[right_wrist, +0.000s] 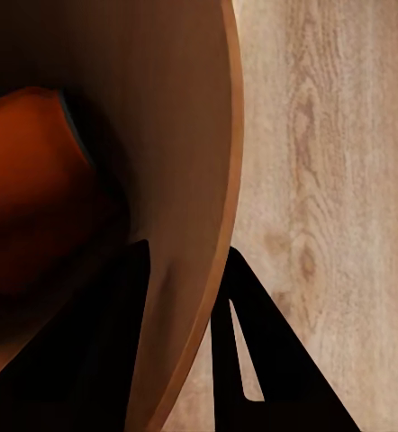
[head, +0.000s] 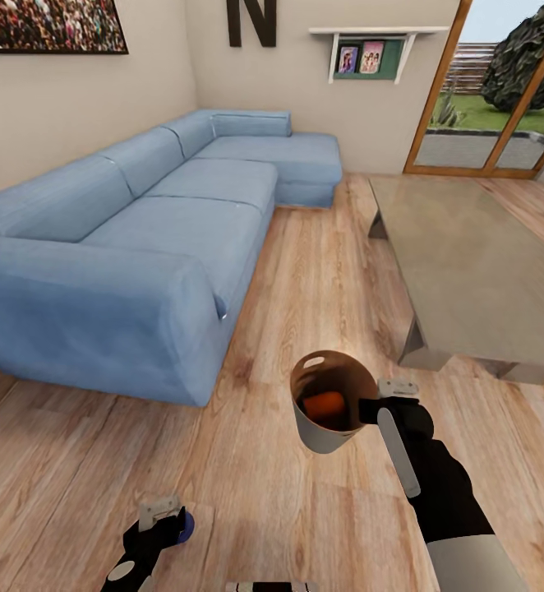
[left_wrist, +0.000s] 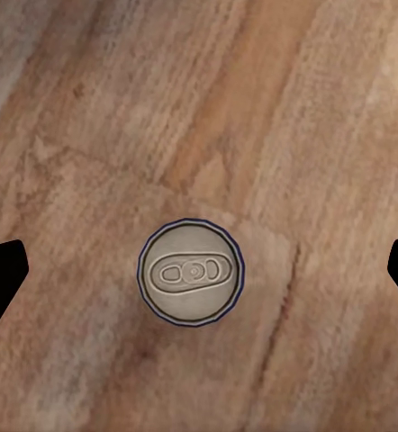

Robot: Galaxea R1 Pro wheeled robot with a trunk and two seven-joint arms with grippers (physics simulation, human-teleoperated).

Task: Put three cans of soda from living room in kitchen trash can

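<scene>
My right gripper (head: 372, 409) is shut on the rim of the tash can (head: 325, 436), holding it above the wood floor. The bin is pale grey outside and tan-brown inside. An orange can of soda (head: 324, 404) lies inside it. In the right wrist view the bin wall (right_wrist: 199, 180) passes between the two dark fingers (right_wrist: 253, 360), with the orange can (right_wrist: 37, 198) inside. My left gripper (head: 163, 514) hangs low at the front left, open. Straight below it, between its spread fingertips (left_wrist: 1, 279), another can of soda (left_wrist: 192, 272) stands upright on the floor, silver top up.
A blue sectional sofa (head: 140, 247) fills the left side. A long low grey table (head: 477, 263) stands at the right, its near leg close to the bin. Glass doors (head: 502, 107) lie beyond. Light wood plank floor (head: 305, 271) runs between the sofa and the table.
</scene>
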